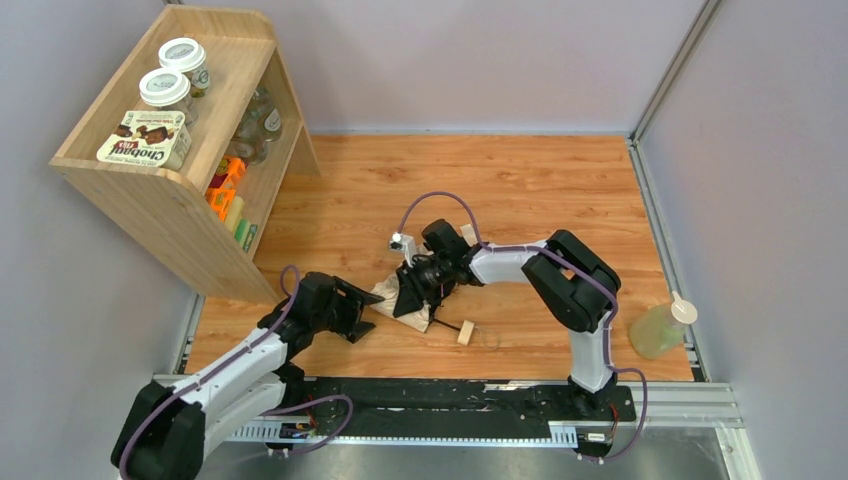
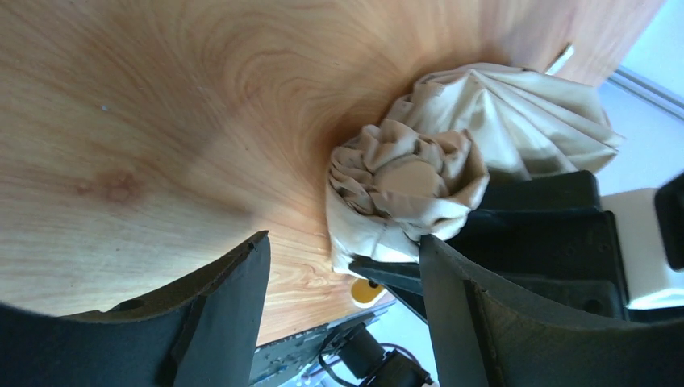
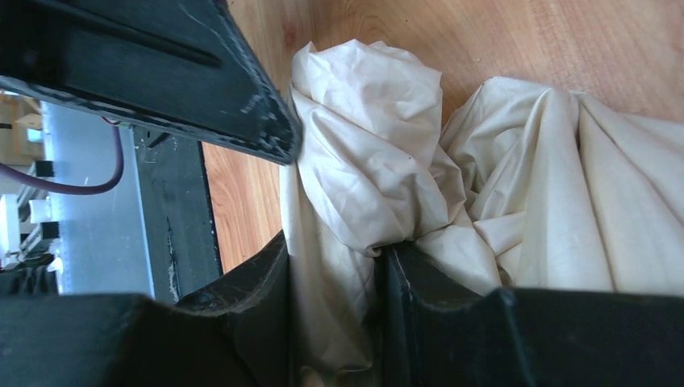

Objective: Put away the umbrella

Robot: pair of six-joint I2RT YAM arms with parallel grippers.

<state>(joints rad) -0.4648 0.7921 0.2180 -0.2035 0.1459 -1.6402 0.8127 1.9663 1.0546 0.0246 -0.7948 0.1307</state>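
The umbrella (image 1: 392, 291) lies folded on the wooden floor, a pale beige bundle with a thin black shaft and a cream block handle (image 1: 466, 333) pointing toward the near edge. My right gripper (image 1: 414, 293) is shut on the canopy fabric; in the right wrist view the cloth (image 3: 363, 161) is pinched between its fingers (image 3: 250, 302). My left gripper (image 1: 371, 314) stands open just left of the bundle. In the left wrist view the crumpled canopy end (image 2: 403, 181) sits ahead of the wide gap, close to the right finger (image 2: 456, 310), with nothing between the fingers.
A wooden shelf unit (image 1: 170, 190) stands at the back left with jars (image 1: 165, 88) and a Chobani box (image 1: 145, 138) on top. A bottle of yellow liquid (image 1: 660, 328) stands at the right edge. Grey walls enclose the floor; the arms' rail runs along the near edge.
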